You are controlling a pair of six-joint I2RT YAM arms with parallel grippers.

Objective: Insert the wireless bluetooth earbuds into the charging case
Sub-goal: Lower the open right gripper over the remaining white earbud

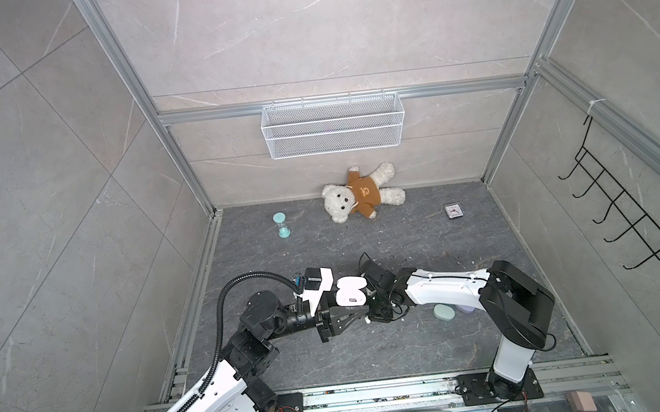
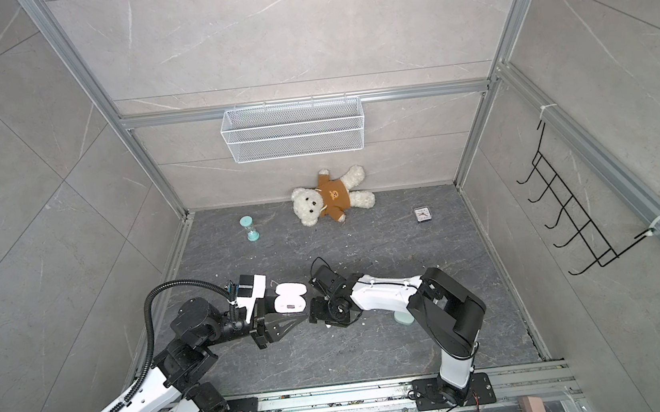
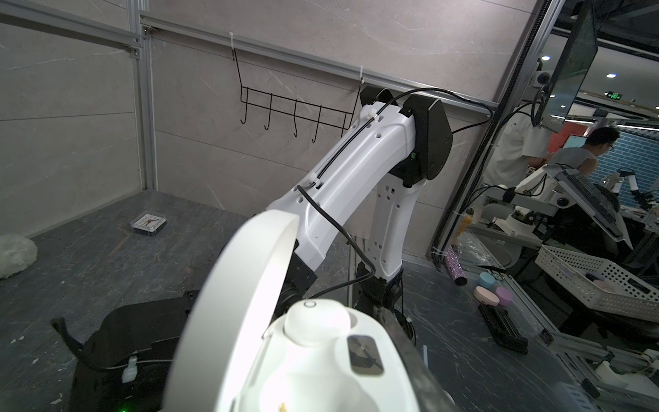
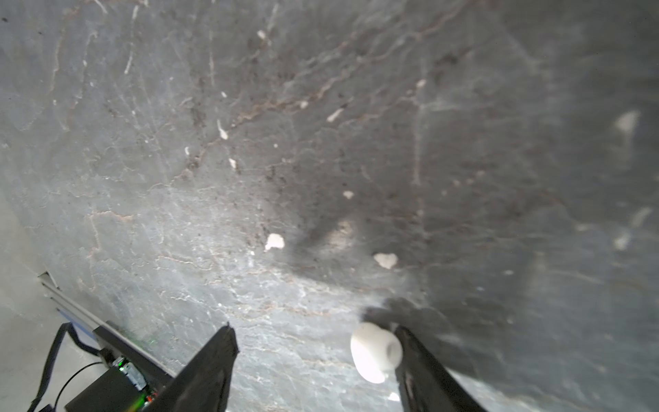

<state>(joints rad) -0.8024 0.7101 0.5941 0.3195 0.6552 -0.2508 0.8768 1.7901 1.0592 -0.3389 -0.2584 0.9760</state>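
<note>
Loose white earbud [image 4: 374,351] was down at the table [image 4: 178,214], touching the inner face of one right hand finger [image 4: 420,367]. The other finger sat well apart from it, so the right hand [image 4: 317,360] was spread wide with nothing clamped. In a top view the same bud showed as a small white dot [image 1: 368,319] under that hand. White crumbs [image 4: 274,242] were scattered on the dark stone-pattern surface near it. Seated white earbud [image 3: 315,321] was already in the charging case [image 3: 303,378], with a dark recess [image 3: 363,353] just beside it. The case lid [image 3: 246,296] was hinged open and upright. Left hand [image 1: 357,306] was clamped on the charging case, with one dark finger [image 3: 410,339] pressed against its side; in both top views the case sat between the two wrists, just beside the right hand. A mint green case [image 1: 443,311] and a lilac case [image 1: 466,308] were closed on the table, partly hidden behind the right arm [image 1: 445,287]. Farther back, a teddy bear [image 1: 360,195] lay against the rear wall, a teal sand timer [image 1: 281,224] stood to its left, and a small clock [image 1: 453,211] lay to its right. A white wire basket [image 1: 332,125] hung on the back wall and a black hook rack [image 1: 628,200] on the side wall.
</note>
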